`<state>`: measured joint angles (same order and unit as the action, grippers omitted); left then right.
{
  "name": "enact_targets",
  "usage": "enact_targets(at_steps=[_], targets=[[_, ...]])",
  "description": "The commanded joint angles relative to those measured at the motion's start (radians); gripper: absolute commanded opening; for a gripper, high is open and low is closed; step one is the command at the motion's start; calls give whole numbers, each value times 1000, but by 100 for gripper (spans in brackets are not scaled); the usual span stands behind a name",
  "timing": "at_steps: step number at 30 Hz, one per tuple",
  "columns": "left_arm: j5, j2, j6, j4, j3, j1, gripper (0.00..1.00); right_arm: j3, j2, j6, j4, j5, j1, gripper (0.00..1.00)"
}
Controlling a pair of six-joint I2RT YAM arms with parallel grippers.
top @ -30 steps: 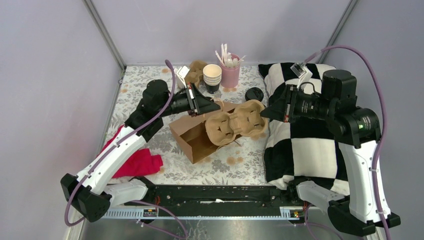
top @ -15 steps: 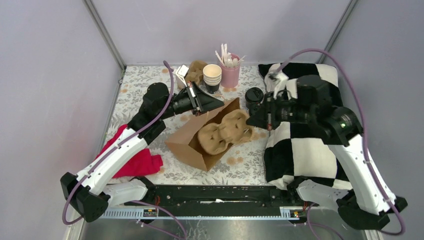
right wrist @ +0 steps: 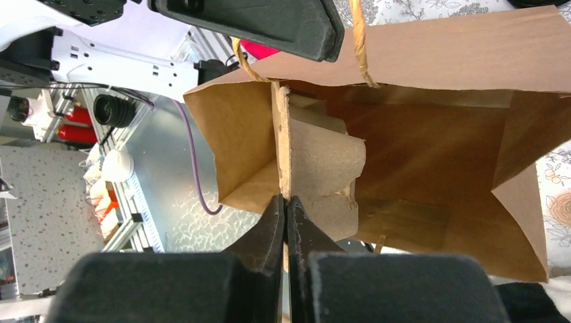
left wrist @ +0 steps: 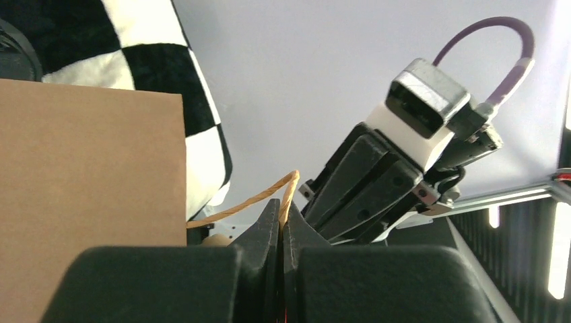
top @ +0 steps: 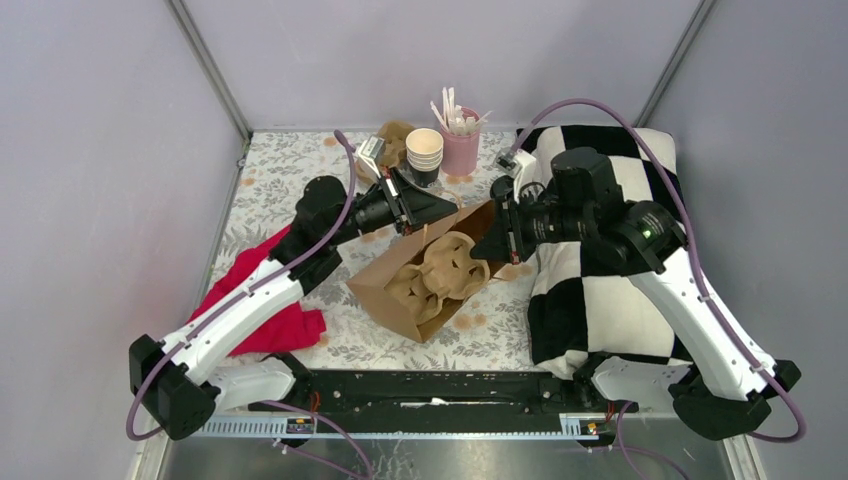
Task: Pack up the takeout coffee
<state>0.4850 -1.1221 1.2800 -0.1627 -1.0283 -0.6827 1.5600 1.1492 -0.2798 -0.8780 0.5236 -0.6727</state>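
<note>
A brown paper bag (top: 392,296) hangs tilted over the table with its mouth facing up and to the right. My left gripper (top: 442,211) is shut on the bag's twine handle (left wrist: 256,196) and holds the mouth up. My right gripper (top: 481,246) is shut on the edge of a pulp cup carrier (top: 436,272), which sits mostly inside the bag. The right wrist view shows the carrier (right wrist: 323,168) inside the open bag (right wrist: 431,134). The lidded takeout coffee is hidden behind my right arm in the top view.
A stack of lidless cups (top: 424,155) and a pink cup of stirrers (top: 461,146) stand at the back. A black-and-white checkered cushion (top: 610,300) fills the right side. A red cloth (top: 272,326) lies at the front left.
My right gripper has moved left and pushed the carrier from over the bag into its mouth. My left gripper has stayed shut on the handle, holding the bag's mouth up.
</note>
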Motion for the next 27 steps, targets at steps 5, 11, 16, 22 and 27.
enact_targets(at_steps=[5,11,16,22,27], targets=[[-22,21,154,-231,63,-11,0,16,52,32,-3,53,-7,0],[-35,64,221,-221,119,-1,0,-68,37,17,92,24,-7,0],[-6,105,242,-155,148,74,0,-50,81,74,87,-11,-7,0],[47,134,267,-135,161,171,0,-28,140,88,113,55,-6,3],[123,102,286,-156,163,204,0,-25,165,108,155,88,-5,1]])
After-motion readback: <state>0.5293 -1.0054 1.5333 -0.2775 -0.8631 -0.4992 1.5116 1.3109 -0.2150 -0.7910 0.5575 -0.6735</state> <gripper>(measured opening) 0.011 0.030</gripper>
